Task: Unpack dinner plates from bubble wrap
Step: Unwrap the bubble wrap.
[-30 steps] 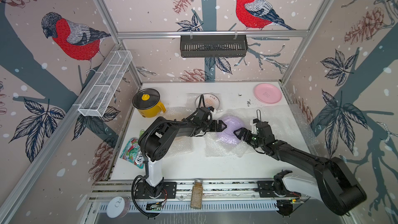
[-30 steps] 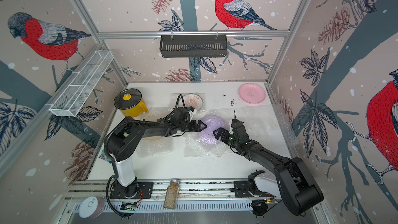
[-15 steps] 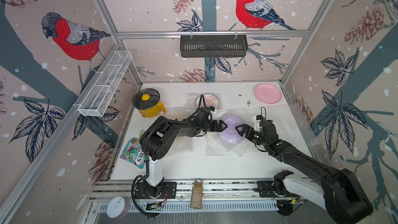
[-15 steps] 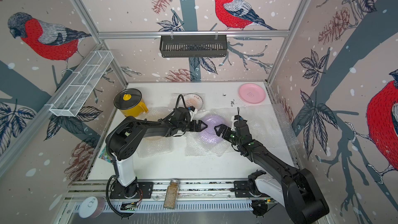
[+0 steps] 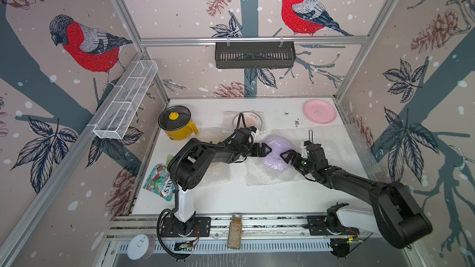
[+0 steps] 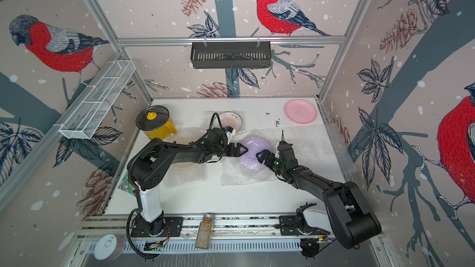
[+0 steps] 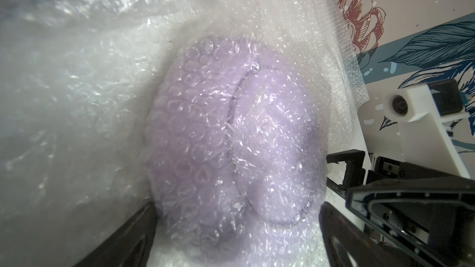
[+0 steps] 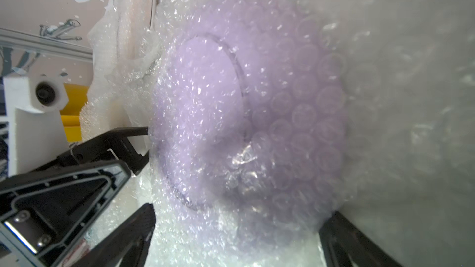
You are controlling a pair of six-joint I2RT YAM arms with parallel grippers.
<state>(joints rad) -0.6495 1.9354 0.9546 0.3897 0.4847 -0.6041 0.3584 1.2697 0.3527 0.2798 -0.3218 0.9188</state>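
A lilac dinner plate (image 5: 276,160) lies mid-table, wrapped in bubble wrap (image 5: 270,177). My left gripper (image 5: 266,148) is open at its left rim and my right gripper (image 5: 285,155) is open at its right rim, tips facing each other across the plate. In the left wrist view the wrapped plate (image 7: 231,137) fills the gap between my open fingers (image 7: 123,240). The right wrist view shows the same plate (image 8: 244,114) between open fingers (image 8: 341,240). A bare pink plate (image 5: 319,112) sits back right. A sunburst plate (image 5: 253,120) lies behind my left wrist.
A yellow pot with a black lid (image 5: 177,124) stands back left. Snack bags (image 5: 160,179) lie by the left wall. More bubble wrap (image 5: 359,145) (image 5: 216,175) spreads along the right wall and under my left arm. A spice jar (image 5: 235,231) stands on the front rail.
My right gripper has sunk slightly, closer over the lilac plate's right rim. My left gripper has hardly moved. Both stayed open.
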